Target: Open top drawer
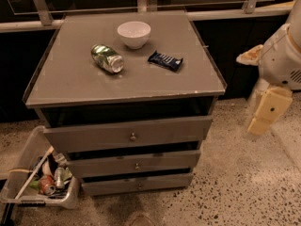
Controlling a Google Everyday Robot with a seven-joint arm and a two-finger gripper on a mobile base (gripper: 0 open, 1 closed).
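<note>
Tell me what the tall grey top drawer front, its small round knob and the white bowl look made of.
Tall grey top drawer front: probably painted wood, matt, flat even grey. Small round knob: likely metal, dull glint. White round bowl: ceramic or plastic, smooth gloss; can't tell which. The gripper hangs right of the cabinet, off the drawer.

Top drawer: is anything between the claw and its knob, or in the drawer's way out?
Nothing visible. The claw hangs right of the cabinet, apart from the top drawer; its knob faces open floor. The bin sits low on the left, beside the cabinet.
</note>
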